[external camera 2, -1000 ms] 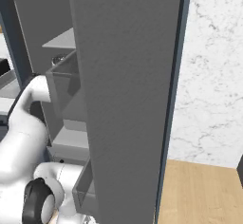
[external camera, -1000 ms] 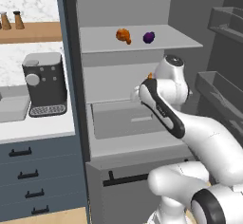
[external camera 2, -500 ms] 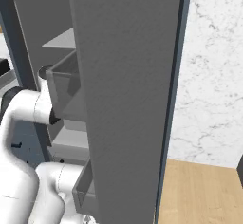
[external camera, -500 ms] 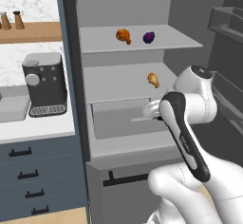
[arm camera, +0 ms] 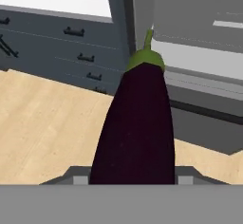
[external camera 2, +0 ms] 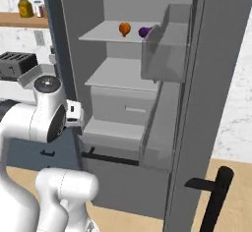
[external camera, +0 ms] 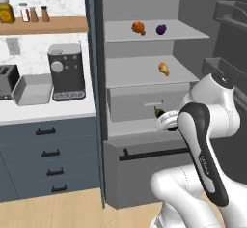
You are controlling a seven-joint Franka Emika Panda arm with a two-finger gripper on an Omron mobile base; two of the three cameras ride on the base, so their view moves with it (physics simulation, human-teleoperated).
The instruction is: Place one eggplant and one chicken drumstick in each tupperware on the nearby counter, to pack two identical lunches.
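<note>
A: Why is the fridge (external camera: 144, 183) open?
B: The food is kept on its shelves. On the top one a drumstick (external camera: 138, 27) lies left of the violet eggplant (external camera: 161, 29); another drumstick (external camera: 164, 68) lies on the shelf below.
A: And the grey tupperware (external camera: 33, 89) on the counter (external camera: 48, 113), far left?
B: I think it waits to be filled.
A: The gripper (external camera: 161, 117)?
B: Clamped on the dark eggplant (arm camera: 135, 133), in front of the fridge drawer, probably to carry it left.
</note>
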